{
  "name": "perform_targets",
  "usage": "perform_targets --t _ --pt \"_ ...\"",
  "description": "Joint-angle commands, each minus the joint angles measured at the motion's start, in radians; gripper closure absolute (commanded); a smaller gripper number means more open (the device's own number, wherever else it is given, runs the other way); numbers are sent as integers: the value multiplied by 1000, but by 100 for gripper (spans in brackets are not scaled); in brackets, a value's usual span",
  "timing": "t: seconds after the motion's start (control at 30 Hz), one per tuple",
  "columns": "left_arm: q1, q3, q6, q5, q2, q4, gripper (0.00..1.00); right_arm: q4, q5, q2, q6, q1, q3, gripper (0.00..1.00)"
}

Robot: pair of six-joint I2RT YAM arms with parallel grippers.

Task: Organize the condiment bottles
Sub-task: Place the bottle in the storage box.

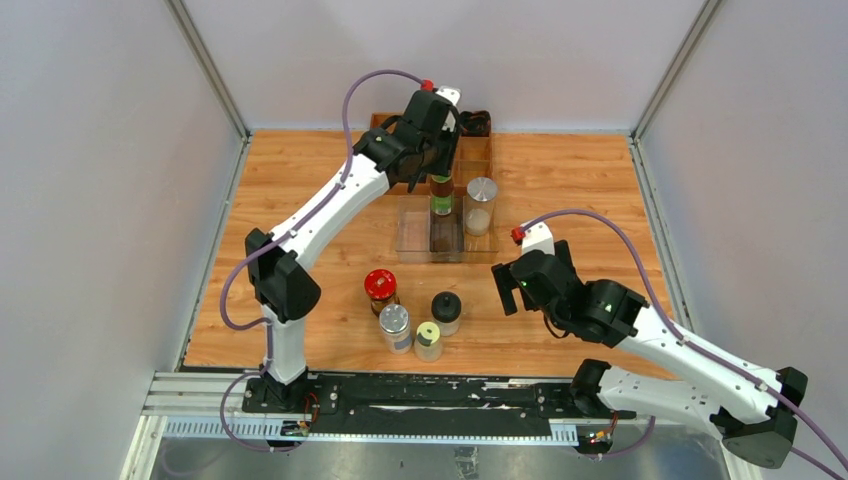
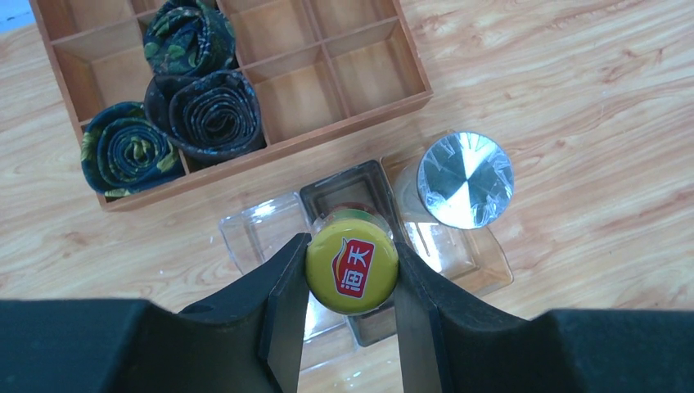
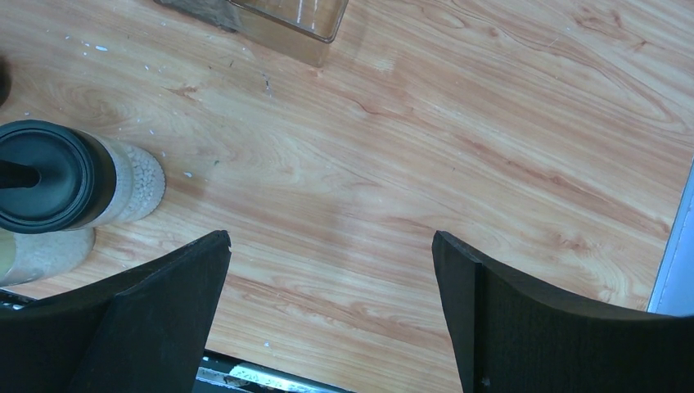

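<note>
My left gripper (image 2: 352, 282) is shut on the yellow-green cap of a condiment bottle (image 2: 353, 264), which stands upright in the middle slot of the clear tray (image 2: 260, 233). Whether this bottle (image 1: 441, 197) rests on the tray floor I cannot tell. A silver-capped jar (image 2: 465, 178) stands in the tray's right slot. Near the front stand a red-capped jar (image 1: 380, 289), a silver-capped jar (image 1: 394, 326), a pale-yellow-capped jar (image 1: 428, 340) and a black-domed jar (image 1: 446, 311). My right gripper (image 1: 508, 289) hangs open and empty over bare wood, right of the black-domed jar (image 3: 45, 176).
A wooden divided box (image 2: 360, 70) sits behind the tray and holds dark coiled bundles (image 2: 209, 119) in its left cells. The clear tray's corner (image 3: 286, 20) shows at the top of the right wrist view. Grey walls enclose the wooden table (image 1: 580, 180).
</note>
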Motion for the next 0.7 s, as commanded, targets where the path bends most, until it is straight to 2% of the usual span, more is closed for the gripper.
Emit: perform_targets --t 0.0,0.43,0.67 --pt "7 74 29 13 4 80 75 -30 15 -14 19 10 -11 0" --pt "7 89 55 33 55 115 75 -32 17 -16 19 9 -13 0" --pt "7 45 65 43 54 161 76 -33 18 -17 19 9 -15 0"
